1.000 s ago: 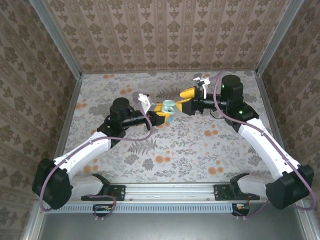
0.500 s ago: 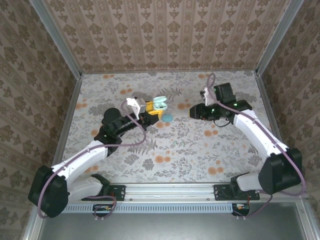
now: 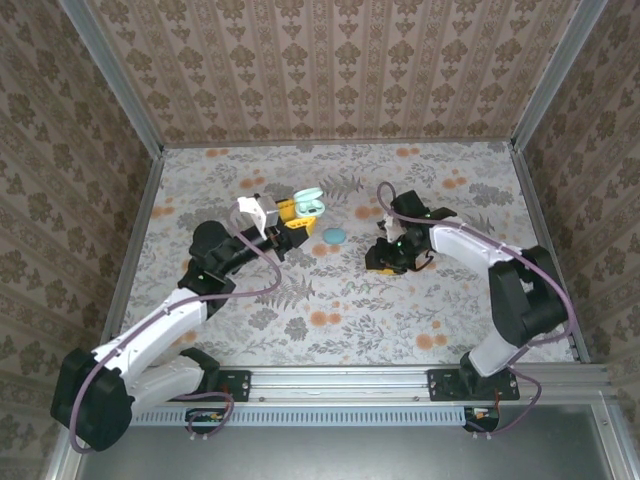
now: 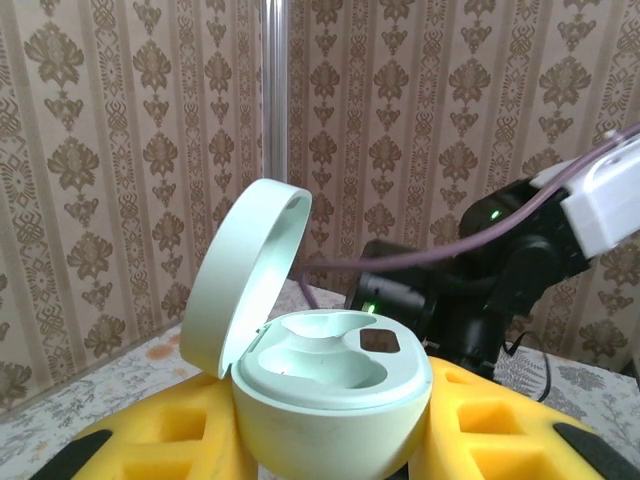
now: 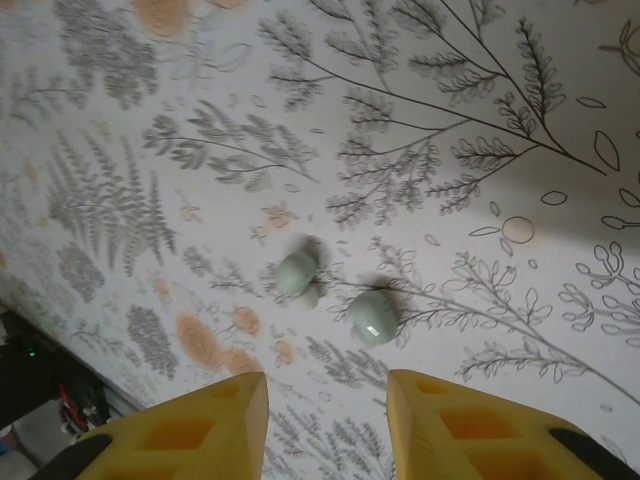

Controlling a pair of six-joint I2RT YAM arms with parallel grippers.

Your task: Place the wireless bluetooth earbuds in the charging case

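My left gripper (image 3: 300,212) is shut on a pale green charging case (image 4: 330,400), held above the table left of centre. The case (image 3: 312,204) has its lid up, and both wells look empty. Two pale green earbuds lie side by side on the floral table in the right wrist view, one (image 5: 297,273) to the left and one (image 5: 375,316) to the right. My right gripper (image 5: 325,395) hangs open just above them, yellow fingers (image 5: 200,430) spread with nothing between. Seen from above, the right gripper (image 3: 383,258) points down at mid-table.
A small teal round object (image 3: 334,236) lies on the table between the two grippers. Patterned walls and metal posts enclose the table (image 3: 330,310) on three sides. Printed orange flowers dot the cloth.
The right gripper left the case and swung down toward the near middle of the table. The left arm drew the case back and to the left. The teal round object now lies on the table.
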